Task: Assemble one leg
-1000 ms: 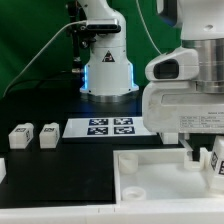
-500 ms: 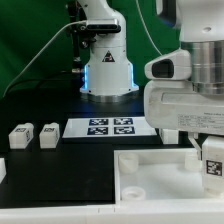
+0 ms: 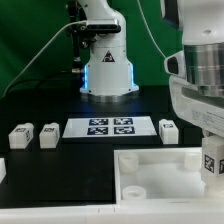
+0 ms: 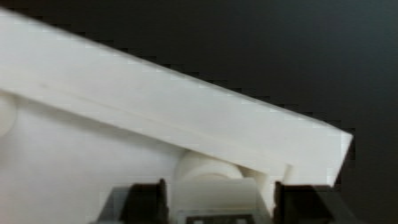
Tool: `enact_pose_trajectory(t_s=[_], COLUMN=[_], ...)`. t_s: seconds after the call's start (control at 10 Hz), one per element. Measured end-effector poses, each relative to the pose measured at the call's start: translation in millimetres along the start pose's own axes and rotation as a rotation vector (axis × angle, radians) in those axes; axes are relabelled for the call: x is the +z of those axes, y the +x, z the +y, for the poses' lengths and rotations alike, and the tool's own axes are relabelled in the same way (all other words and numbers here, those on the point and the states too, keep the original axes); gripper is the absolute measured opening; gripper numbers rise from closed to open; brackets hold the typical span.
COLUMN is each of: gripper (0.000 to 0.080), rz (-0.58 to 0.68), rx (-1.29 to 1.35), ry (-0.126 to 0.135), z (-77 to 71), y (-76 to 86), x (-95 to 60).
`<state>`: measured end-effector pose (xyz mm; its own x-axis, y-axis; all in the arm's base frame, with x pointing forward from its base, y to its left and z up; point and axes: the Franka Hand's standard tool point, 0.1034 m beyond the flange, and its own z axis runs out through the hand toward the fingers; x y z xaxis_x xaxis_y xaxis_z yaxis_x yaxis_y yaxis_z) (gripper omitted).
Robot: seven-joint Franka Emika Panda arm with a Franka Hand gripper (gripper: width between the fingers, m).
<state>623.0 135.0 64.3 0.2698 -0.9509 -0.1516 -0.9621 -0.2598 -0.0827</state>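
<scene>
My gripper (image 3: 211, 152) is at the exterior view's right edge, shut on a small white leg (image 3: 212, 166) whose tag faces the camera. It holds the leg over the right part of the large white panel (image 3: 150, 172). In the wrist view the leg (image 4: 214, 188) sits between my two black fingers (image 4: 146, 203), with my gripper (image 4: 221, 205) just above the panel's raised rim (image 4: 196, 100). I cannot tell whether the leg touches the panel.
Two loose legs (image 3: 20, 134) (image 3: 48, 134) lie left of the marker board (image 3: 110, 127), and one more (image 3: 168, 130) lies to its right. Another white part (image 3: 2, 170) shows at the left edge. The arm's base (image 3: 106, 70) stands behind.
The arm has shifted toward the exterior view's right, uncovering the leg beside the marker board. The held leg has stayed at about the same height over the panel.
</scene>
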Motion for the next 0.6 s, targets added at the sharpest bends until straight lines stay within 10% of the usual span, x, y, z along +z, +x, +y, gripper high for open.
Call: enact_pose_trajectory(t_s=[0.2, 0.4, 0.6], gripper=[0.0292, 0.055, 0.0628], rz=[-0.001, 0.0, -0.001], rx=[-0.002, -0.032, -0.058], ry=[-0.001, -0.001, -0.001], z=[0.4, 0.4, 0.4], y=[-0.3, -0.4, -0.6], x=[0.4, 0.4, 0.5])
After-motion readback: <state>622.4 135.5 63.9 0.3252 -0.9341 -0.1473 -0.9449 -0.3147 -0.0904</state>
